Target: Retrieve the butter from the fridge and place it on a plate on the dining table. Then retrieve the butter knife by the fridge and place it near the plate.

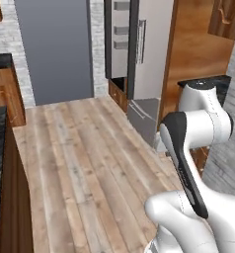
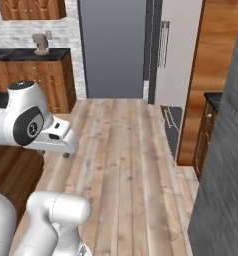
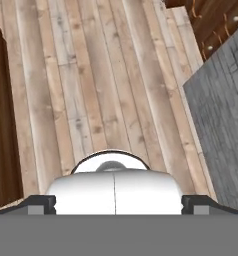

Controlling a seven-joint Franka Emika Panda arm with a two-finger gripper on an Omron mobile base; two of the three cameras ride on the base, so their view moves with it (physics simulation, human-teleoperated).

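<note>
My arm (image 1: pixel 198 148) is glossy white, built from rounded, bulbous segments. A long black panel runs along one link, and a dark round joint cap (image 2: pixel 32 127) carries a small pale marking. The pincer's two dark finger tips (image 3: pixel 41 204) sit flat and blocky at either side.

Light-grey fridge (image 1: pixel 151 49), brown plank floor (image 1: pixel 85 163)

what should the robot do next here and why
Probably drive the base forward across the wooden floor toward the fridge. The fridge stands far ahead on the right, well beyond the folded arm, and the end effector is open and empty, pointing down at bare floorboards. No butter is visible yet, so the fridge comes first.
</note>
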